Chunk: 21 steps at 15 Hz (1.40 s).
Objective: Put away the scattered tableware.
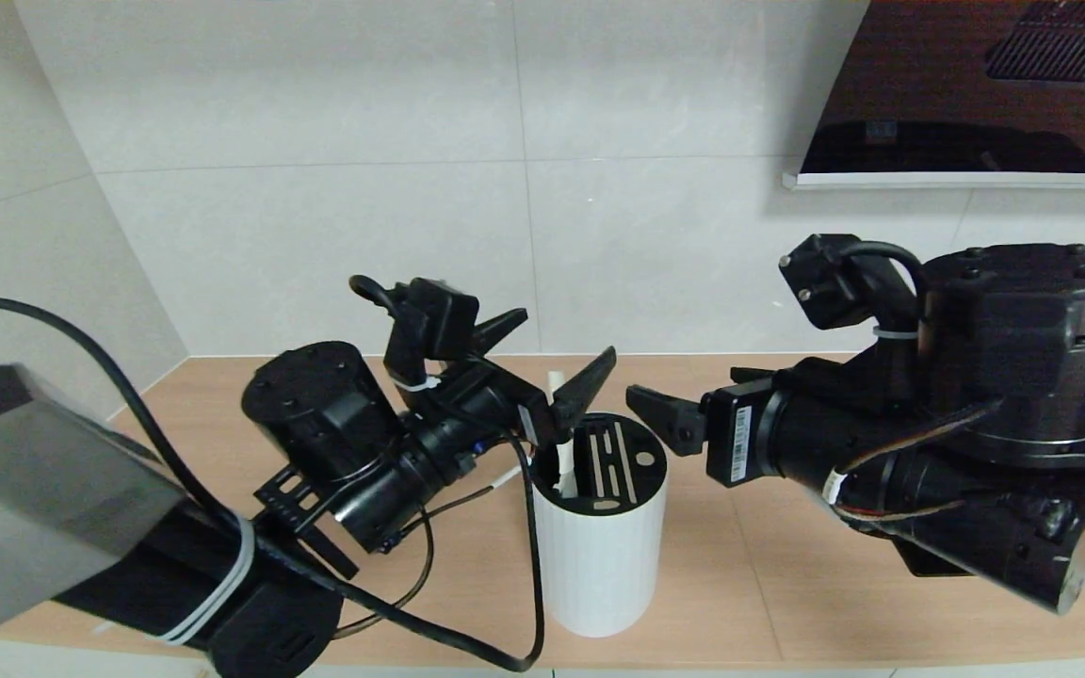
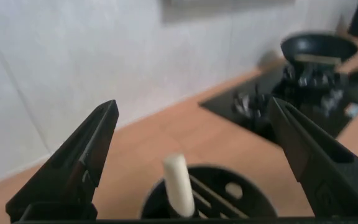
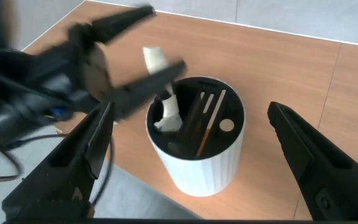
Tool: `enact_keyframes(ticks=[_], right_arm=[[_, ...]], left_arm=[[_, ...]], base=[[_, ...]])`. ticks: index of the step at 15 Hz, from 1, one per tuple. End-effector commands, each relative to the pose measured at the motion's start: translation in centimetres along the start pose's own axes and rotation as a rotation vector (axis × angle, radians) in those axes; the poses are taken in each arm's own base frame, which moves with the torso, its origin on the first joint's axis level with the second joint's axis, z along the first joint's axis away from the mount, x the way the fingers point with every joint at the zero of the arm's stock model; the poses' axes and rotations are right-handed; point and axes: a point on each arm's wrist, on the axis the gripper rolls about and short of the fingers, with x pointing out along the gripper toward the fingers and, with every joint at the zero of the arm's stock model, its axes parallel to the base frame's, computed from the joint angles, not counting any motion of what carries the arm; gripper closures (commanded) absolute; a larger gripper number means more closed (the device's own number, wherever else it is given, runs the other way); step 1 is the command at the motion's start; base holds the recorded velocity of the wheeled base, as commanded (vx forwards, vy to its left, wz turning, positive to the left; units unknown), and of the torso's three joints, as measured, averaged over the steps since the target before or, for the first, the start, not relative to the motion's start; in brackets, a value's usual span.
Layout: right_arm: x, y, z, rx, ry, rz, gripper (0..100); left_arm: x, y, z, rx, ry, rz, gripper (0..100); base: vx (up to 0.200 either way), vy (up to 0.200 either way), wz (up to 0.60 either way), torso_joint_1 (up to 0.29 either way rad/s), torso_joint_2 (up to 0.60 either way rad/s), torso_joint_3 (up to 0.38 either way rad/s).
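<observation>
Landmark is the white cylindrical holder (image 1: 599, 556), which stands upright on the wooden desk (image 1: 787, 584) near its front edge. The holder has a black slotted top.

- Tableware: a white handle (image 1: 557, 391) sticks up out of a slot on the holder's left side and leans slightly. You can't see its lower end inside the holder, so I can't tell what kind of utensil it is.
- Left end effector (image 2: 192, 102): it sits just above the holder's left rim with its jaws spread wide, gripping nothing. In the left wrist view the handle's tip lies between the two fingers (image 2: 79, 162) and is clear of both.
- Right end effector (image 3: 189, 111): it is level with the holder's top, just off its right side and pointing at it. Its jaws are also wide open and empty. In the right wrist view the holder sits between its fingers without touching them.
- The long slots in the holder's top show pale strips, and I can't tell whether anything is in them.
- Well to the holder's right there's a black hob (image 2: 253, 109) with a dark pan (image 2: 319, 46) on it. A tiled wall (image 1: 316, 188) is behind the holder.
</observation>
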Motion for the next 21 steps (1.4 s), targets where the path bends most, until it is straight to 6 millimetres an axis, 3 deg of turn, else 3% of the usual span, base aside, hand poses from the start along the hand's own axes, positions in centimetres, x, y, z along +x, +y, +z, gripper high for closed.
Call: enact_keyframes(ticks=[1, 2, 3, 6, 8, 10, 12, 13, 14, 16, 19, 21], right_arm=[[-1.8, -1.1, 2.0, 0.015, -0.074, -0.019, 0], [-3.1, -2.8, 3.3, -0.001, -0.130, -0.077, 0], [-3.8, -3.5, 3.6, -0.006, -0.149, -0.113, 0], [-8.7, -6.8, 4.3, 0.008, -0.245, -0.235, 0], [-11.2, -8.4, 3.4, -0.003, -0.264, -0.302, 0], [-15.8, -10.8, 0.5, -0.110, -0.276, -0.455, 0], [-20.1, -11.1, -2.0, -0.100, -0.354, -0.464, 0], [-21.1, -11.2, -2.5, -0.095, -0.373, -0.465, 0], [-23.8, -11.3, -4.4, -0.093, -0.392, -0.494, 0], [-27.1, -11.2, -6.5, -0.098, -0.375, -0.554, 0], [-30.5, -10.7, -9.6, -0.113, -0.367, -0.621, 0], [-30.9, -10.5, -10.2, -0.102, -0.376, -0.678, 0]], left_arm=[[-2.5, 0.0, 5.2, 0.013, -0.118, 0.011, 0], [-4.2, -0.1, 7.8, 0.019, -0.164, 0.019, 0], [-5.2, -0.1, 8.8, 0.021, -0.176, 0.024, 0], [-10.9, 0.5, 12.4, 0.018, -0.191, 0.107, 0], [-14.2, 1.0, 12.3, 0.003, -0.152, 0.166, 0], [-18.8, 1.1, 12.3, 0.028, -0.130, 0.262, 0], [-22.7, 0.1, 12.6, 0.038, -0.127, 0.307, 0], [-23.9, -0.4, 12.5, 0.035, -0.119, 0.311, 0], [-27.2, -1.7, 11.8, 0.016, -0.077, 0.320, 0], [-31.8, -3.5, 10.2, -0.028, -0.017, 0.342, 0], [-34.6, -5.2, 9.2, 0.001, -0.067, 0.425, 0], [-35.2, -5.7, 8.9, 0.025, -0.099, 0.457, 0]], base=[[0.000, 0.000, 0.00, 0.000, 0.00, 0.000], [0.000, 0.000, 0.00, 0.000, 0.00, 0.000], [0.000, 0.000, 0.00, 0.000, 0.00, 0.000], [0.000, 0.000, 0.00, 0.000, 0.00, 0.000], [0.000, 0.000, 0.00, 0.000, 0.00, 0.000], [0.000, 0.000, 0.00, 0.000, 0.00, 0.000], [0.000, 0.000, 0.00, 0.000, 0.00, 0.000], [0.000, 0.000, 0.00, 0.000, 0.00, 0.000], [0.000, 0.000, 0.00, 0.000, 0.00, 0.000], [0.000, 0.000, 0.00, 0.000, 0.00, 0.000], [0.000, 0.000, 0.00, 0.000, 0.00, 0.000], [0.000, 0.000, 0.00, 0.000, 0.00, 0.000]])
